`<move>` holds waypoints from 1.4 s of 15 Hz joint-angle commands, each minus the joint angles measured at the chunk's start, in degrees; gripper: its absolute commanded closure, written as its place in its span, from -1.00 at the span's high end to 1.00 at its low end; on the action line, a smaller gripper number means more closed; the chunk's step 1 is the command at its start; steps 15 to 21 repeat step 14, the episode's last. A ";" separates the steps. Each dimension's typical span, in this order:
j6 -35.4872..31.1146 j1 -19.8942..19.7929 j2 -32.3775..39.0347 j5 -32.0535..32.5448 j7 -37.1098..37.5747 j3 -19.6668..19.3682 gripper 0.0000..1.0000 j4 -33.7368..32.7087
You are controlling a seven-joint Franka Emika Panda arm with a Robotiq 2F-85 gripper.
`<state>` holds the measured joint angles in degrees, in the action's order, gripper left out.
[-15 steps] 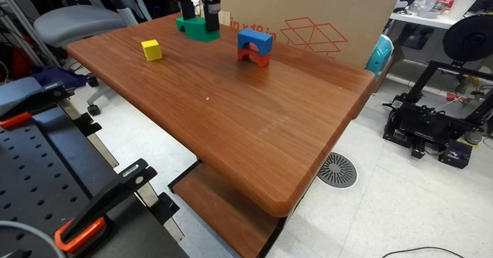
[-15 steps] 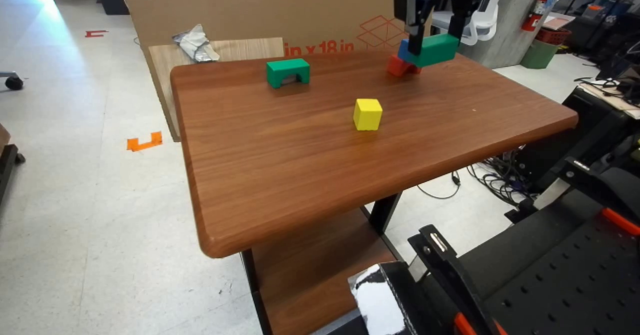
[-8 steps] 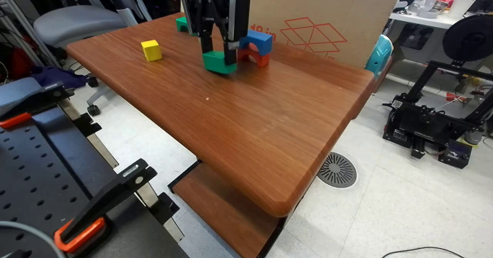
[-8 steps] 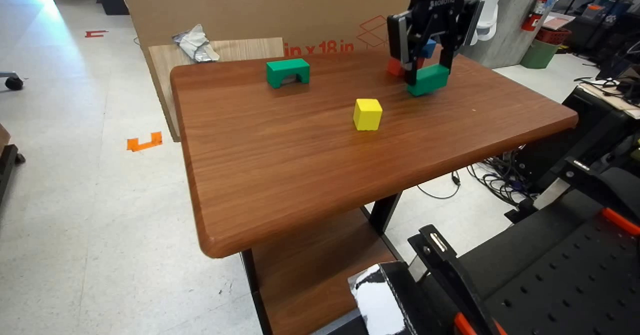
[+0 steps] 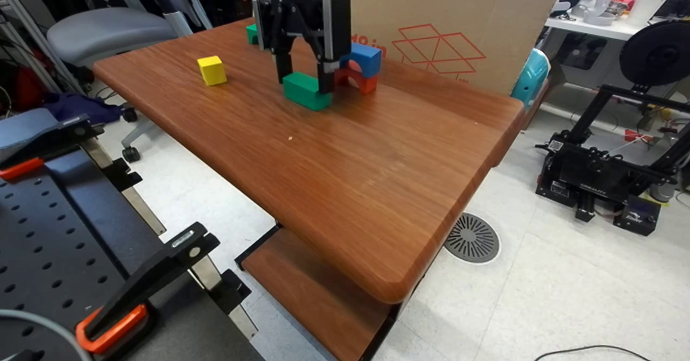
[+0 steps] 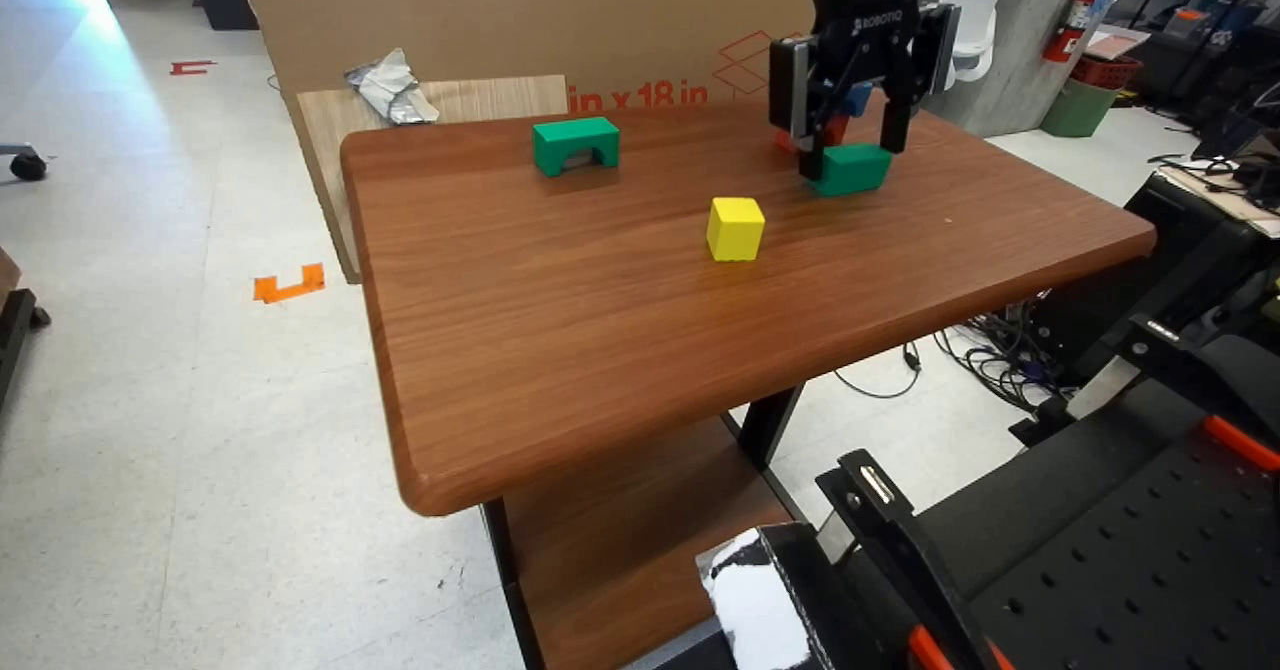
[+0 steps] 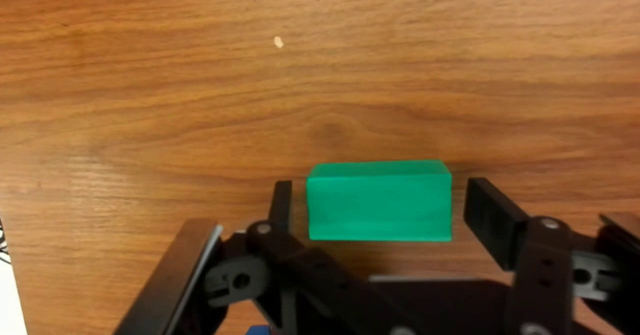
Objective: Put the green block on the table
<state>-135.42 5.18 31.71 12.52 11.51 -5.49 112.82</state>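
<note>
My gripper (image 7: 386, 212) stands wide, its fingers (image 7: 492, 225) at either end of an oblong green block (image 7: 379, 207), the gaps clear only in the wrist view. The block lies flat on the table (image 5: 377, 161), a blue arch (image 5: 366, 58) near, with free room reaching to a rounded corner (image 5: 390, 285) in an exterior view.

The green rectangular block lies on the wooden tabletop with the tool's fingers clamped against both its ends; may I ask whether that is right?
Not quite: the wrist view shows the tool open, its fingers clear of both ends of the green rectangular block, which does lie on the wooden tabletop.
</note>
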 commanded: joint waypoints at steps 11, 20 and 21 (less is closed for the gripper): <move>-0.67 -0.03 -13.71 -1.84 0.64 2.05 1.00 8.06; 0.68 -0.28 -17.60 -3.20 0.53 2.93 1.00 9.58; 0.68 -0.28 -17.60 -3.20 0.53 2.93 1.00 9.58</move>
